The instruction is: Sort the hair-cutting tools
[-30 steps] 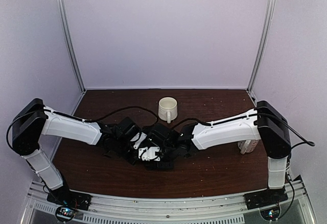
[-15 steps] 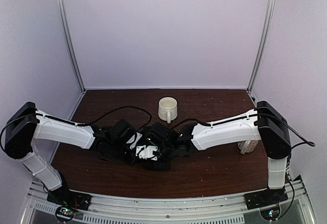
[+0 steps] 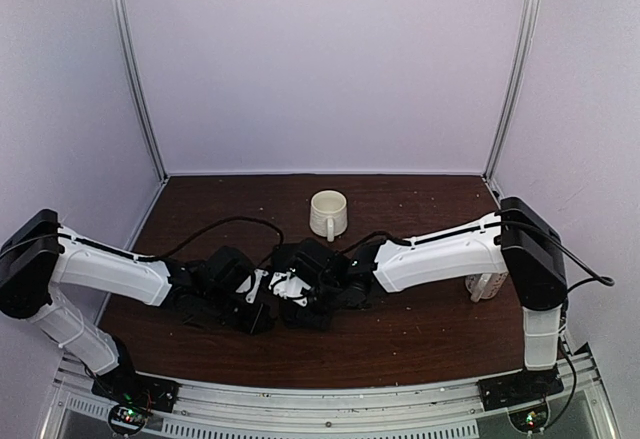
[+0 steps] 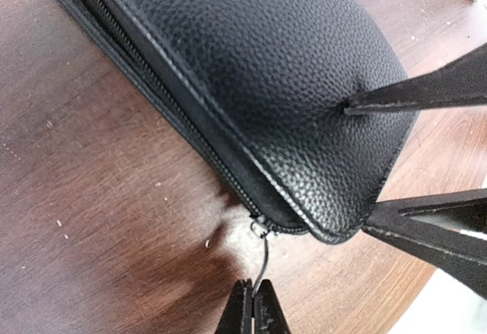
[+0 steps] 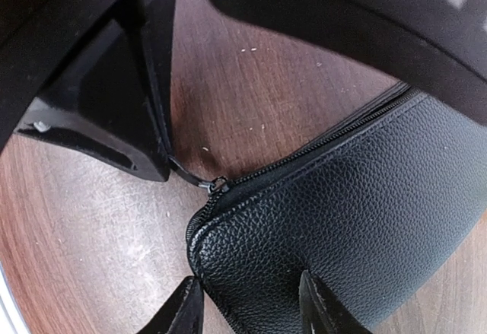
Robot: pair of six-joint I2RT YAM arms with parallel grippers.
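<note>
Brown wood makes up the table (image 3: 420, 344) in the overhead view, and two mugs stand on it: one white mug (image 3: 328, 214) in the middle toward the back, and a second mug (image 3: 485, 287) at the right, mostly hidden behind the right arm (image 3: 440, 254). There are two arms. The left arm (image 3: 110, 264) and the right one both reach low and nearly level toward the middle of the frame. The left gripper (image 3: 258, 311) and right gripper (image 3: 292, 297) sit almost nose to nose over one black case (image 3: 308, 317) lying flat on the wood. From the left wrist, the case fills the upper half of the frame, pebbled leather with a zip (image 4: 183, 144) along its edge. At the bottom centre the left gripper's fingers are pressed tight together on the single thin zip pull (image 4: 262, 262), which runs up to the case's rounded corner. At the right edge two dark fingers (image 4: 426, 90) of the right gripper sit on that same corner, one tip denting the top face, the other against the rim below. From the right wrist, its two fingers stand about half apart at the bottom of the frame, clamped across the corner of the case. The left gripper fills the upper left with the pull pinched at its tip. The scissors and hair clips cannot be made out in any view.
</note>
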